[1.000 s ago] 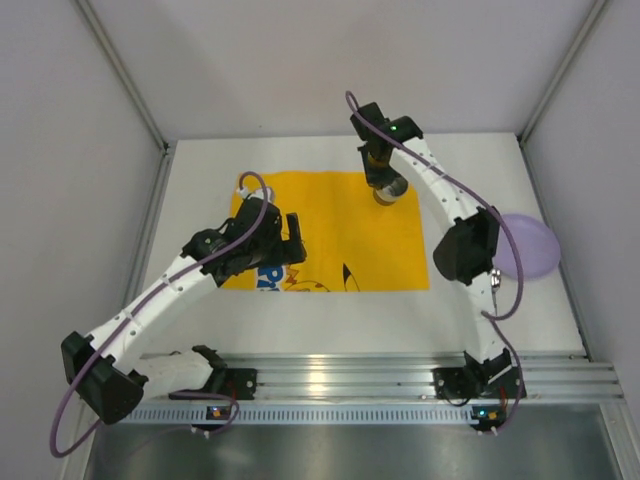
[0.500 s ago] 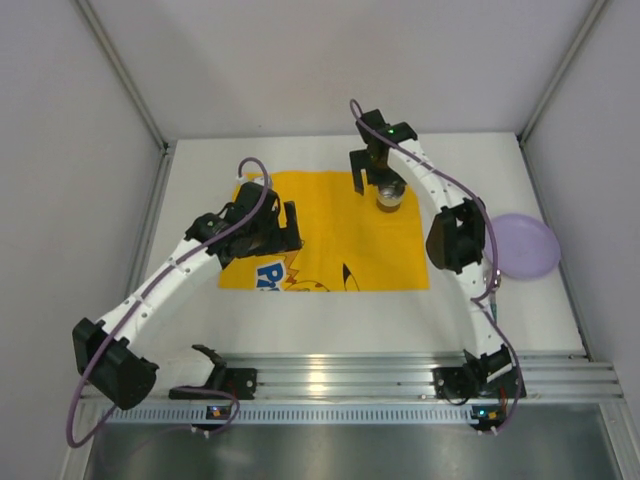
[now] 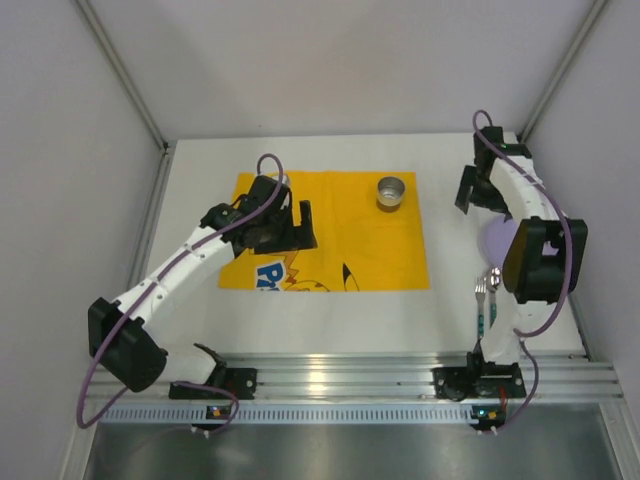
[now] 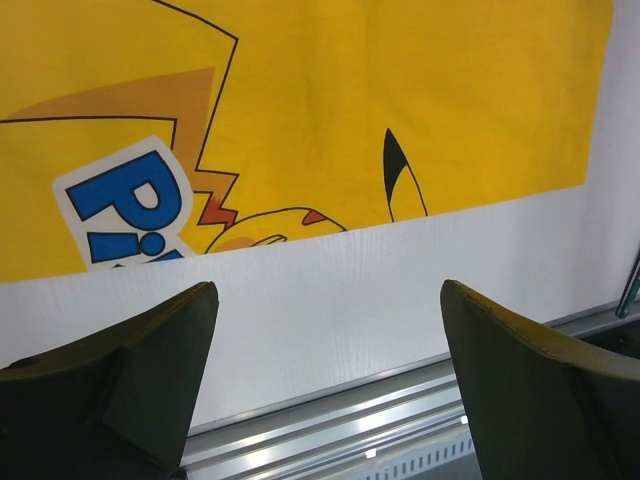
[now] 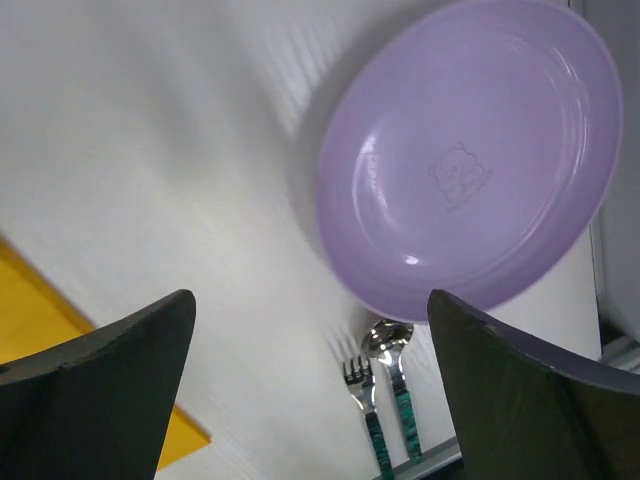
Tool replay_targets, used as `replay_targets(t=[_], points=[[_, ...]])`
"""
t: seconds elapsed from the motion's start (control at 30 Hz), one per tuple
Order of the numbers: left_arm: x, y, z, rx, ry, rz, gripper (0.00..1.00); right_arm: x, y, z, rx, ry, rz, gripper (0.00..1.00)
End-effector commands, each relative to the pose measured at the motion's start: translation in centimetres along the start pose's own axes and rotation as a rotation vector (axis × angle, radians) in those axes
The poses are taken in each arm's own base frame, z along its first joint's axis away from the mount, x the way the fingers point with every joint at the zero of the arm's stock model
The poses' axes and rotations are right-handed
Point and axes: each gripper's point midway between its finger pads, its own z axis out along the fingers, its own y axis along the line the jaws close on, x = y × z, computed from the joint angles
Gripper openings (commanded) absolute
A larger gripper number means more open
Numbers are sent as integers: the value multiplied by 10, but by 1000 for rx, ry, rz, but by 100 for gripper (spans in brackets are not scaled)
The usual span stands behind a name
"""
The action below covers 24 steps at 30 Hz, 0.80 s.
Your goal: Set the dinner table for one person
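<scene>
Two grippers hang wide open with nothing between their fingers. The coming move, as I judge it, belongs to the right gripper. The purple plate lies just beyond its fingertips in the wrist view, shifted toward its right finger. The left gripper is well apart from the plate, over the near edge of the yellow printed mat.

The plate is round, so it sets no axis of its own for the grasp. It lies flat and right way up on the dinner table, with its low rim down on the white surface. That probably calls for a pinch on the rim, or a finger eased under it.

A fork and a spoon lie side by side in the gap between the right gripper's fingers. Their heads point toward the plate and their green handles run back toward the wrist. The spoon's bowl sits just beside the plate's rim, but I cannot tell whether they touch.

Room is tight on the plate's outer side, where the table's edge and the enclosure wall run close. The inner side is bare table as far as the mat's corner. From above, a metal cup stands on the mat's far corner, on the right gripper's left. The middle of the mat is free to take the plate.
</scene>
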Motion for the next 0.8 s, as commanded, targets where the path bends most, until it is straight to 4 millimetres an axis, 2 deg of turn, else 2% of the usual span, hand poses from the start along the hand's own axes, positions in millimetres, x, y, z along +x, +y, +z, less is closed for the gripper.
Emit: replay_targets(t=[0.0, 0.2, 0.37, 0.43, 0.47, 0.53, 0.6, 0.67, 0.77], points=[[1, -12, -14, 56, -27, -9, 98, 14, -11, 36, 20, 55, 57, 100], [8, 0, -32, 30, -60, -54, 98, 35, -8, 79, 5, 171, 65, 98], [13, 9, -45, 9, -87, -99, 98, 57, -18, 104, 39, 240, 78, 93], [17, 13, -51, 12, -97, -112, 98, 69, -17, 115, 30, 277, 84, 81], [18, 16, -53, 7, -101, -123, 98, 73, -18, 117, 30, 286, 92, 64], [22, 20, -57, -4, -106, -126, 98, 79, -17, 121, 25, 302, 91, 49], [22, 23, -59, -13, -113, -125, 98, 80, -15, 123, 19, 303, 91, 37], [21, 23, -59, -18, -111, -117, 98, 80, -12, 123, -3, 304, 86, 29], [18, 20, -55, -13, -107, -108, 98, 79, -3, 120, -56, 306, 78, 0]])
